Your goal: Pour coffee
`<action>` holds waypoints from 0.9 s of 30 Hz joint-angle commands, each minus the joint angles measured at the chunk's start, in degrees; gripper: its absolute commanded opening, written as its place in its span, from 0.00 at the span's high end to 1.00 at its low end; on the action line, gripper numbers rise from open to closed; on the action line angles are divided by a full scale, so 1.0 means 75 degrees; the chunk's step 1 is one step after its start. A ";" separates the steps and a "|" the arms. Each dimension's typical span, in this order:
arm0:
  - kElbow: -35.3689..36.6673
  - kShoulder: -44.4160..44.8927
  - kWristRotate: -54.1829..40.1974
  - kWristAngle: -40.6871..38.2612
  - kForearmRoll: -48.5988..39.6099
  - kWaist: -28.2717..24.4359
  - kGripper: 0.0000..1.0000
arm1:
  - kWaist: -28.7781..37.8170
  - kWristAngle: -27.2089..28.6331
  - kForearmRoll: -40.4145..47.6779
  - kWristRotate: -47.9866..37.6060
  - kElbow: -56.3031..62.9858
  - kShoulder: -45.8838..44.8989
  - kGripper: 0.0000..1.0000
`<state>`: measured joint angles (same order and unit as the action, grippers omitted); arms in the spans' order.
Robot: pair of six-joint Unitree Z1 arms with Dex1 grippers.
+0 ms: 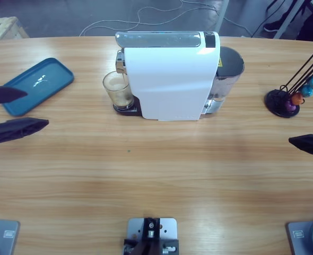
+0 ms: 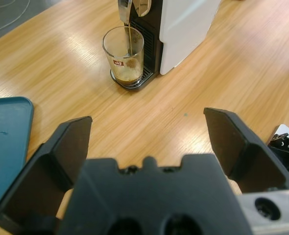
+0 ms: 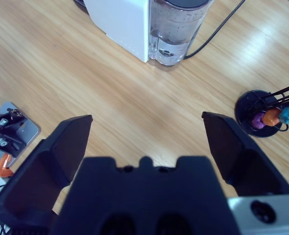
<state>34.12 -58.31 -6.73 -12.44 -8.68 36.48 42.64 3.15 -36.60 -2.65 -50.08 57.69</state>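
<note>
A clear glass (image 1: 116, 90) stands on the drip grate under the spout of the white coffee machine (image 1: 172, 79). In the left wrist view a thin stream runs from the spout into the glass (image 2: 125, 56), which holds a shallow layer of brown coffee (image 2: 127, 73) with tan foam. My left gripper (image 1: 37, 109) hovers open near the table's left edge, well short of the glass, with nothing between its jaws (image 2: 147, 127). My right gripper (image 1: 304, 123) is open and holds nothing at the right edge. It faces the machine's water tank (image 3: 176, 29) from a distance (image 3: 147, 125).
A blue tray (image 1: 37, 85) lies at the left, just beyond my left gripper. A black capsule stand (image 1: 286, 101) with coloured capsules sits at the right. A black cable (image 3: 218, 29) runs off behind the machine. Bare wood spans the front of the table.
</note>
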 commanded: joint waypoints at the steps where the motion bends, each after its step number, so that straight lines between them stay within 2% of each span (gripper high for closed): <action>1: -0.0318 0.0009 0.0147 0.0133 0.0044 0.0057 0.00 | -0.0118 -0.0081 0.0418 -0.0022 0.0390 -0.0004 0.00; 5: -0.0183 0.0016 0.0147 0.0156 0.0056 0.0055 0.00 | -0.0118 -0.0081 0.0481 -0.0050 0.0451 -0.0107 0.00; 9: -0.0030 -0.0520 0.0579 0.0093 0.0068 0.0057 0.00 | -0.0118 -0.0081 0.0624 -0.0080 0.0605 -0.0157 0.00; 14: 0.0155 -0.1493 0.0311 -0.0922 0.0237 0.0046 0.00 | -0.0118 -0.0113 0.0737 -0.0080 0.0788 -0.0185 0.00; 17: 0.0214 -0.1884 -0.0415 -0.1170 0.0492 -0.0116 0.00 | -0.0118 -0.0139 0.0633 -0.0080 0.0786 -0.0269 0.00; 23: 0.0298 -0.2878 -0.1936 -0.1243 0.1115 -0.1009 0.00 | -0.0118 -0.0142 0.0090 -0.0080 0.0399 -0.0246 0.00; 26: 0.0296 -0.3347 -0.2728 -0.2265 0.1558 -0.1436 0.00 | -0.0118 -0.0158 -0.0170 -0.0080 0.0221 -0.0122 0.00; 27: 0.0291 -0.3452 -0.2904 -0.2319 0.1662 -0.1447 0.00 | -0.0118 -0.0179 -0.0222 -0.0080 0.0169 -0.0063 0.00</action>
<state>35.96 -76.32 -19.71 -21.37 -1.44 30.20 42.62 2.98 -34.70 -2.65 -46.46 57.07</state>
